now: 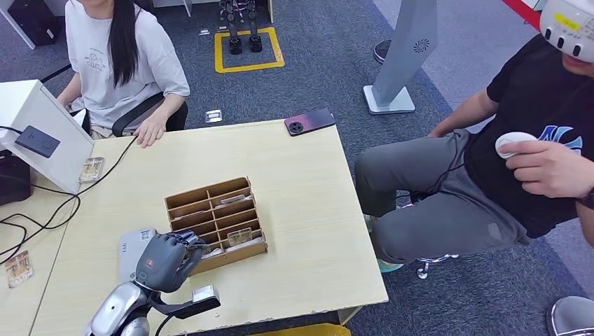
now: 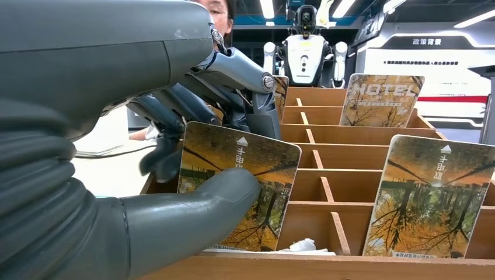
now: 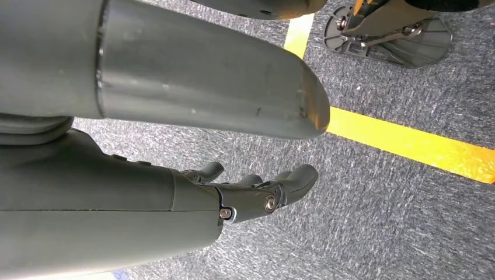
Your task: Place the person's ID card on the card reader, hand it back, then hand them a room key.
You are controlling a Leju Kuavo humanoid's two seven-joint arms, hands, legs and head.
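While the left hand [image 2: 192,175] is pinching a room key [image 2: 236,189] between thumb and fingers, lifting straight out of the wooden rack [image 2: 350,175] is advisable; the right hand [image 3: 257,189] is hanging empty, fingers loosely apart.

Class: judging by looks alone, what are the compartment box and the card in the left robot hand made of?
Compartment box: probably thin unfinished wood or fibreboard, matte brown with slotted dividers. Room key card, pinched by the left robot hand: likely plastic, smooth with a printed autumn photo.
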